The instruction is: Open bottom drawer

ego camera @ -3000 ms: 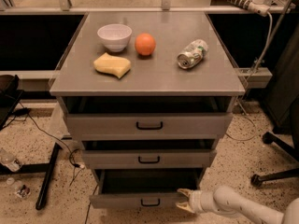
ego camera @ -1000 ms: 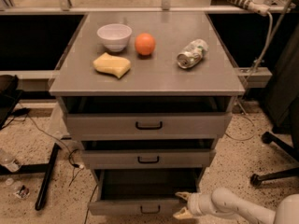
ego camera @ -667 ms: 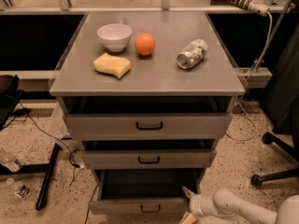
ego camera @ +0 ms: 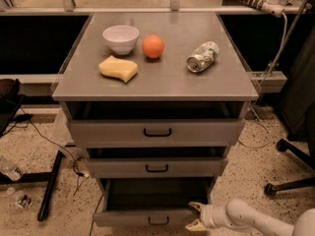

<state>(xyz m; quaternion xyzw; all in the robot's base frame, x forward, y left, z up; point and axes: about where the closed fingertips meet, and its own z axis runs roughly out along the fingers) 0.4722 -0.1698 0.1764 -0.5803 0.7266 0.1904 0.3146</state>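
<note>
The bottom drawer (ego camera: 133,217) is the narrowest grey front, lowest in the cabinet, with a small black loop handle (ego camera: 158,221) at its centre. It stands pulled out, and its dark inside shows above the front. My gripper (ego camera: 191,216) is at the right end of that drawer front, low in the view, on a white arm coming in from the bottom right. Its two tan fingers are spread, one above (ego camera: 195,205) and one below (ego camera: 193,226) the front's right end.
The middle drawer (ego camera: 156,167) and the top drawer (ego camera: 156,131) are slightly out. On the cabinet top (ego camera: 226,85) lie a white bowl (ego camera: 121,37), an orange (ego camera: 153,46), a yellow sponge (ego camera: 118,68) and a can (ego camera: 202,56). A chair base (ego camera: 288,183) stands at the right and cables (ego camera: 54,146) at the left.
The bottom drawer has come out further towards the camera. My gripper has moved down and towards the camera with the drawer's right end.
</note>
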